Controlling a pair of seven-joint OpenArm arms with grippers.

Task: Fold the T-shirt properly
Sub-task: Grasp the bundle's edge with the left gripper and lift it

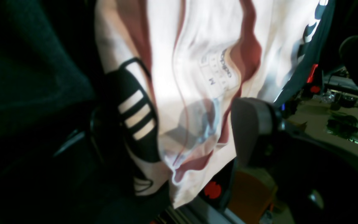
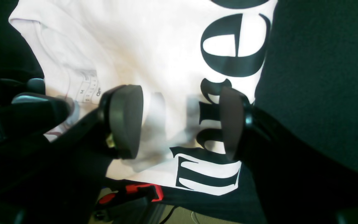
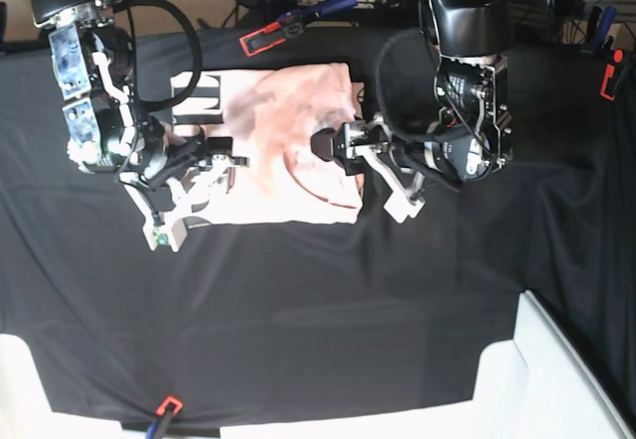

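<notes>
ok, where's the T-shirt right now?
In the base view the T-shirt lies folded on the black cloth in the upper middle, between the two arms, with the right gripper at its left edge and the left gripper at its right.

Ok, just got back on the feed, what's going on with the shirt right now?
Both arms are at the pink T-shirt, which lies folded into a rough rectangle on the black cloth. The right gripper hovers open over the edge with black lettering, nothing between its fingers. The left gripper is open at the opposite side, near the collar label, not visibly pinching fabric. Neither holds the shirt at this moment.
</notes>
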